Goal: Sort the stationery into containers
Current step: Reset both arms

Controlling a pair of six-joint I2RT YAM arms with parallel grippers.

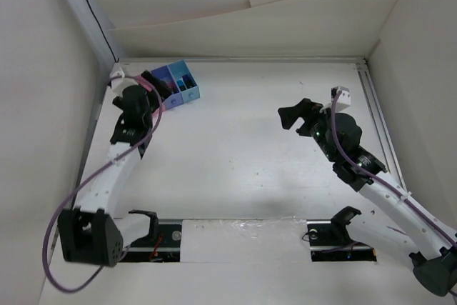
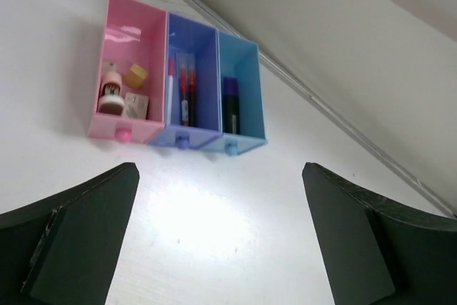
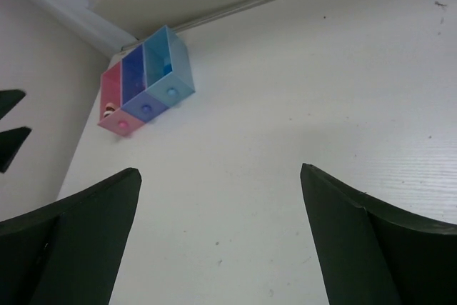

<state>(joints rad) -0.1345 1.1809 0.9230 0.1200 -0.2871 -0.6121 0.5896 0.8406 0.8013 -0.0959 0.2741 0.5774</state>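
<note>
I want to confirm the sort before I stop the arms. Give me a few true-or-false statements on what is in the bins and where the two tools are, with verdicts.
1. The left tool and the right tool are both open and empty. True.
2. The pink bin holds a few small items. True.
3. The dark marker is in the pink bin. False: it is in the light blue bin.
4. The red pens are in the middle purple bin. True.
5. The right tool hangs directly over the bins. False: in the top view it is far from them, on the other side of the table.
</note>
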